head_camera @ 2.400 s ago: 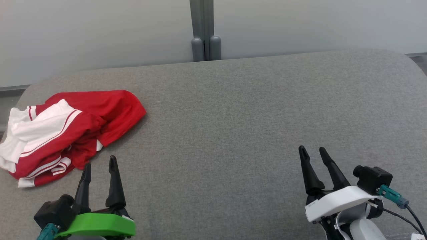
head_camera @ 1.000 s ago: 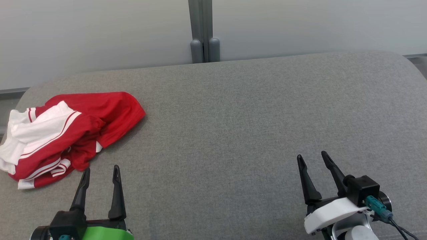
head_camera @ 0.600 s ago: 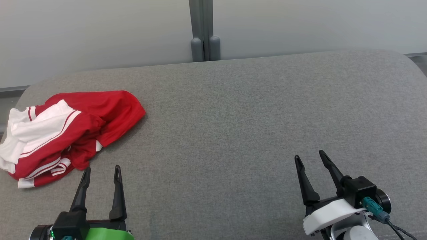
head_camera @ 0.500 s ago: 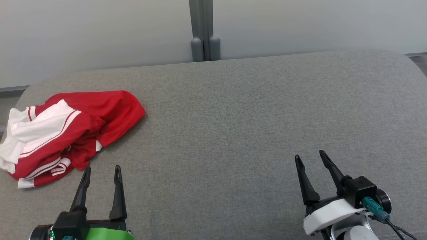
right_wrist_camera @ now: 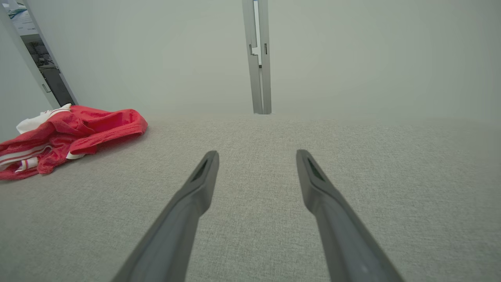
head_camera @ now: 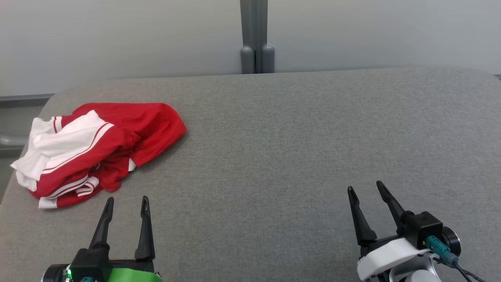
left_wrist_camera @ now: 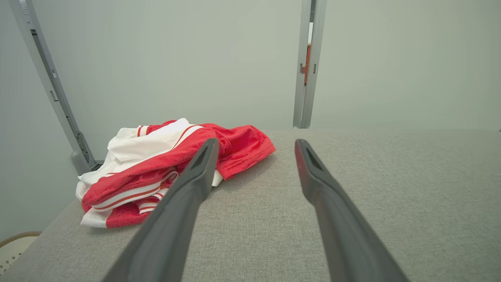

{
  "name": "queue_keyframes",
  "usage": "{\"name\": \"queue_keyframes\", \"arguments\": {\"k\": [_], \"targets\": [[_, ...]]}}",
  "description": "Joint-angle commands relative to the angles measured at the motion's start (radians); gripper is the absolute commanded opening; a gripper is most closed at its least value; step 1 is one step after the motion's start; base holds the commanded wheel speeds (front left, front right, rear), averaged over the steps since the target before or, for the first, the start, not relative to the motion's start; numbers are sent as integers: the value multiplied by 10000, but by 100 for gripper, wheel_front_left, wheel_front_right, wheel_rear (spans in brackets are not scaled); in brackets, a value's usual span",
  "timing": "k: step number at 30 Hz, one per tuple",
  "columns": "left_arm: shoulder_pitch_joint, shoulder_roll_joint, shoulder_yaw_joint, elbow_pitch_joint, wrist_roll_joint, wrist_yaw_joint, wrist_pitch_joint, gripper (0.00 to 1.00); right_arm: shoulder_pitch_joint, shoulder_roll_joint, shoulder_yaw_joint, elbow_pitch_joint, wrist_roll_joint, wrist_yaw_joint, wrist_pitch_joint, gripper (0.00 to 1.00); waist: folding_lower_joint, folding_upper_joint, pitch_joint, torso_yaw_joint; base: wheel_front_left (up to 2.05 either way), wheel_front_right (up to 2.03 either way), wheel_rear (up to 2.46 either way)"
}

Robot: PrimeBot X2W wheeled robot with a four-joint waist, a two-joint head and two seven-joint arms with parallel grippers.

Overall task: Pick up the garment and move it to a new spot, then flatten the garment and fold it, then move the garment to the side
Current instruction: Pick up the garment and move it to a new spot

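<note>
The garment [head_camera: 101, 147] is a crumpled red piece with white panels and stripes, lying at the far left of the grey padded surface [head_camera: 293, 137]. Close in front of it at the lower left, my left gripper [head_camera: 127, 200] is open and empty, fingers pointing up the view. In the left wrist view the garment [left_wrist_camera: 168, 164] lies just ahead and left of the left gripper [left_wrist_camera: 256, 144]. My right gripper [head_camera: 365, 187] stands open and empty at the lower right, far from the cloth. In the right wrist view the garment [right_wrist_camera: 70, 135] shows far left of the right gripper [right_wrist_camera: 256, 154].
A pale partition wall with a grey post [head_camera: 256, 37] runs along the surface's far edge. The surface's left edge [head_camera: 15, 172] drops off right beside the garment. Wide bare grey fabric stretches across the middle and right.
The whole head view has shifted right, so the camera has turned left. The garment lies as before. Both grippers stay open and keep about the same places.
</note>
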Motion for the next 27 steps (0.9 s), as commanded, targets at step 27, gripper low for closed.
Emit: {"name": "queue_keyframes", "arguments": {"k": [27], "targets": [[696,60,424,-44,-155,216,-7,100,677,-34,434,182,214,5,-34,100,0,0,-535,3017,0,0,0]]}}
